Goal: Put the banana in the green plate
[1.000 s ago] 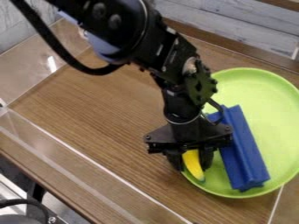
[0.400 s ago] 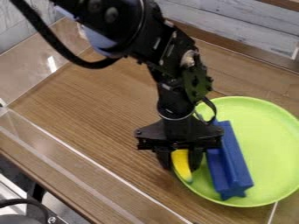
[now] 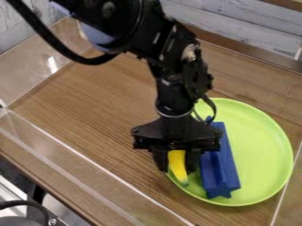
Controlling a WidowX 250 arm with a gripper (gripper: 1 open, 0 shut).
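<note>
Gripping the banana (image 3: pixel 177 164) upright, the gripper (image 3: pixel 176 161) is clenched on it at the plate's (image 3: pixel 269 141) eight-o'clock rim, beside a blue block (image 3: pixel 216 164); release is judged still outstanding.

Yellow banana (image 3: pixel 177 163); lime-green plate (image 3: pixel 266 141); dark-blue block (image 3: pixel 217 166); black gripper (image 3: pixel 177 164); brown wood-grain table (image 3: pixel 83 106), seemingly.
</note>
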